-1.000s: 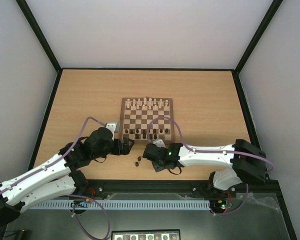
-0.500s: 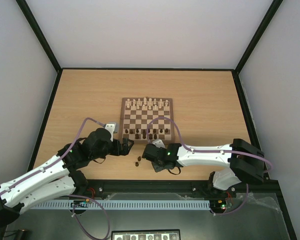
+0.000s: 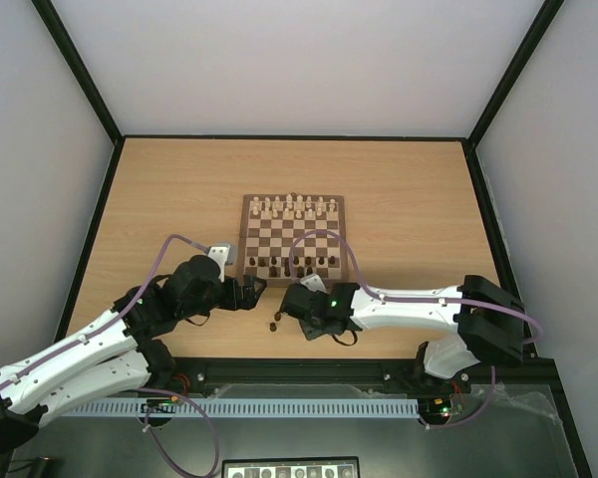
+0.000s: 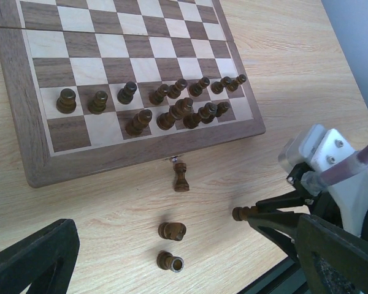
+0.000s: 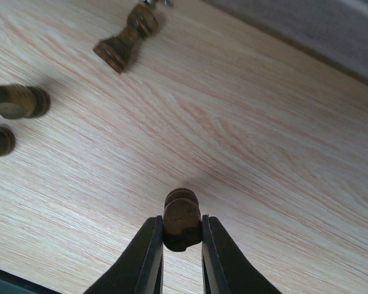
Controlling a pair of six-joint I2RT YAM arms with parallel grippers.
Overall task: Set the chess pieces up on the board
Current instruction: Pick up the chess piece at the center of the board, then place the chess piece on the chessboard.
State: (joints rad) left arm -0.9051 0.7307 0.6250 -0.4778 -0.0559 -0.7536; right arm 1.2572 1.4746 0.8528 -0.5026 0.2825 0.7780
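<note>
The board (image 3: 331, 235) lies mid-table, and its near corner shows in the left wrist view (image 4: 24, 122). Several dark chess pieces (image 4: 172, 107) stand in its two near rows. Three more lie on the table off its near edge: one by the border (image 4: 181, 176) and two further out (image 4: 172, 231) (image 4: 170, 261). My right gripper (image 5: 181, 231) is shut on one dark piece (image 5: 181, 211), held low over the table right of those three; it also shows in the left wrist view (image 4: 238, 213). My left gripper (image 4: 184, 269) is wide open and empty above the loose pieces.
Cream-white pieces (image 3: 294, 207) fill the board's far rows. The two grippers are close together near the board's front edge (image 3: 274, 297). The table's near edge with a black rail (image 3: 299, 366) lies just in front of the loose pieces.
My right gripper has shifted slightly to the left with the piece in it. The left arm has barely moved.
</note>
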